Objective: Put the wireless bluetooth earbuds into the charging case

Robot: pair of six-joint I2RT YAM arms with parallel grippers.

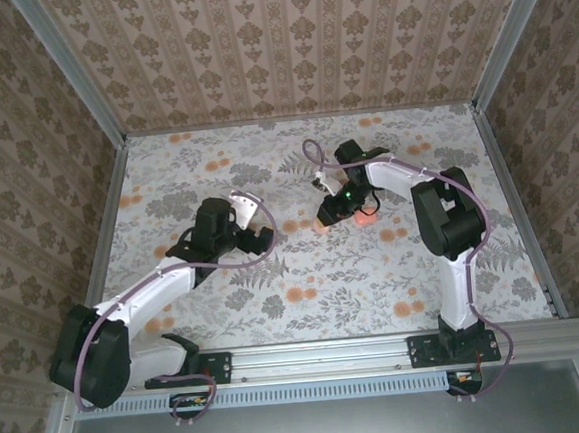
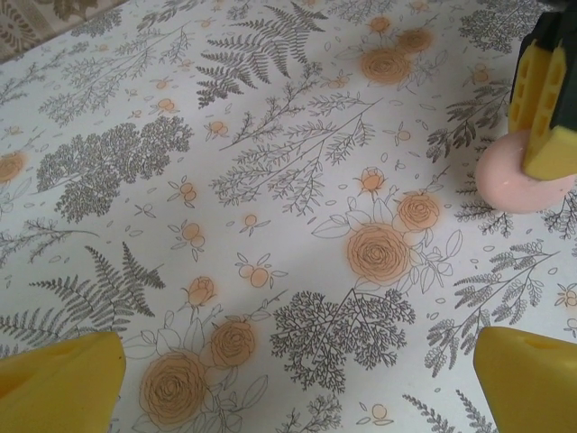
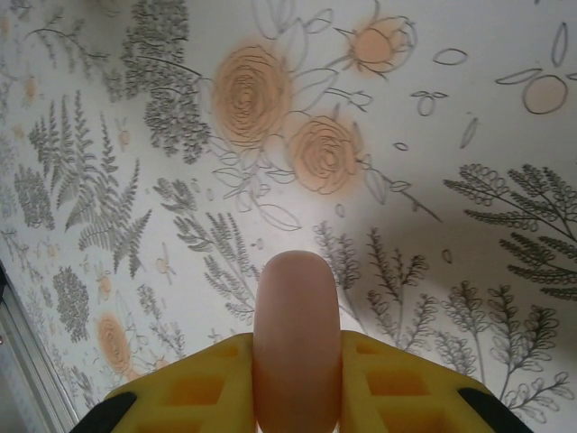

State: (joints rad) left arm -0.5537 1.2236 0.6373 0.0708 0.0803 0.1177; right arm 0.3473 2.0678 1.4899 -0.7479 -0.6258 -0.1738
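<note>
**Case pinched, earbuds not yet accounted for**

The right gripper (image 3: 297,365) pinches a pink charging case (image 3: 294,307) by its flat faces, on edge, just right of the table's (image 1: 227,312) middle. Its long axis runs out along the fingers, rounded end away from the wrist. The left gripper (image 2: 293,388) hangs spread wide, empty. The case looks closed. The earbuds are too small to pick out, so insertion probably lies ahead.

The left arm (image 1: 145,293) and right arm (image 1: 458,283) have white links, bulky black joints and a looping mauve cable each. The jaws carry yellow pads (image 3: 194,388) with square pockets; behind the right jaws glows a green light (image 1: 348,186).
</note>
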